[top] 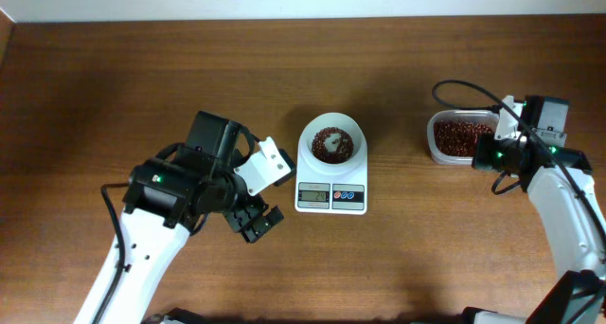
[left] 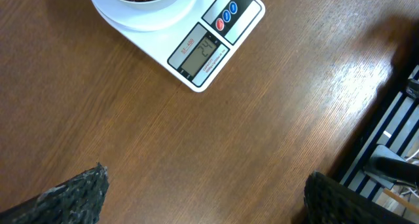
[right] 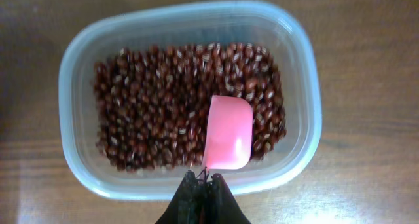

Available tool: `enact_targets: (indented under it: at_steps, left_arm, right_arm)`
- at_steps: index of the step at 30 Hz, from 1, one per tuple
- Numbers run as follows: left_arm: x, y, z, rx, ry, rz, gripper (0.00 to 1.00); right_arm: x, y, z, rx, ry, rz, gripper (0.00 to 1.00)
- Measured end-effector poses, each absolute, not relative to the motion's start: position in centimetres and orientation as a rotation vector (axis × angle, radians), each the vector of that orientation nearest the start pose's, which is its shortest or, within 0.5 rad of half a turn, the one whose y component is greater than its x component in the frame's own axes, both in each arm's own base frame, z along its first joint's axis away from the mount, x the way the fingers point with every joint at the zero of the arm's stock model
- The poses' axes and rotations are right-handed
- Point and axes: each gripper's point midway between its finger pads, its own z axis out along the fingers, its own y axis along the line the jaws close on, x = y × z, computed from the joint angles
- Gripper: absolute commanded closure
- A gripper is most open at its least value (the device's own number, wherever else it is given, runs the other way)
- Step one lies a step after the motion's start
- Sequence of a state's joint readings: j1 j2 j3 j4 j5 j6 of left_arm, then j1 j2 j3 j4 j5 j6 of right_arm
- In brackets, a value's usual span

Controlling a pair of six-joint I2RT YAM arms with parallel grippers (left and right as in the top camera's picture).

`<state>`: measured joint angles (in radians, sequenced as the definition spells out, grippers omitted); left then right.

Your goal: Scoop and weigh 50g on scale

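Currently the scale (top: 330,197) reads 24, so more beans (right: 150,112) are needed; the right claw (right: 201,178) clamps the empty scoop (right: 229,132) with the tub (right: 78,67) beneath it, and the left claw (top: 265,193) stands wide open, empty.

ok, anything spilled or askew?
Nothing stands out. No stray beans on the wooden table; the white bowl sits squarely on the white digital scale, and the pink plastic scoop is in the clear plastic tub of red-brown beans.

A clear plastic tub (right: 302,99) sits on the wooden table (top: 142,78), with a pink scoop (right: 229,132) inside it.
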<state>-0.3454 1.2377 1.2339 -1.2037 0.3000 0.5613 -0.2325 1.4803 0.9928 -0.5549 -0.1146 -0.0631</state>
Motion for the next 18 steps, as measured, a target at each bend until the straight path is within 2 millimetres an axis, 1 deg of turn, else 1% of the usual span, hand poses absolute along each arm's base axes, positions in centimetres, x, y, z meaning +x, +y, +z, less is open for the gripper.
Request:
enact_targets:
  at_steps: [2, 4, 5, 8, 11, 12, 16, 18]
  left_arm:
    - [23.1, -13.7, 19.9, 1.263, 2.419, -0.356, 0.01]
    - [23.1, -13.7, 19.9, 1.263, 2.420, -0.356, 0.01]
    - [23.1, -13.7, 19.9, 1.263, 2.419, -0.356, 0.01]
    - [23.1, -13.7, 19.9, 1.263, 2.419, -0.356, 0.01]
    - [23.1, -13.7, 19.9, 1.263, 2.419, -0.356, 0.01]
    - [23.1, -13.7, 19.9, 1.263, 2.419, -0.356, 0.01]
    - [23.1, -13.7, 19.9, 1.263, 2.419, -0.356, 0.01]
    - [23.1, -13.7, 19.9, 1.263, 2.419, -0.356, 0.01]
  right_arm:
    - [36.4, -6.6, 10.7, 0.154, 2.572, 0.032, 0.96]
    - [36.4, -6.6, 10.6, 0.071, 2.577, 0.007, 0.96]
    - [36.3, -6.7, 10.6, 0.055, 2.582, -0.009, 0.96]
    - [35.1, -7.8, 9.9, 0.049, 2.640, -0.109, 0.96]
    - [34.7, -7.8, 9.8, 0.043, 2.660, -0.112, 0.96]
    - [34.6, -7.6, 9.8, 0.038, 2.664, -0.094, 0.96]
    - [34.6, -5.7, 9.8, 0.003, 2.660, 0.055, 0.96]
    - [34.7, -5.3, 9.8, -0.004, 2.656, 0.086, 0.96]
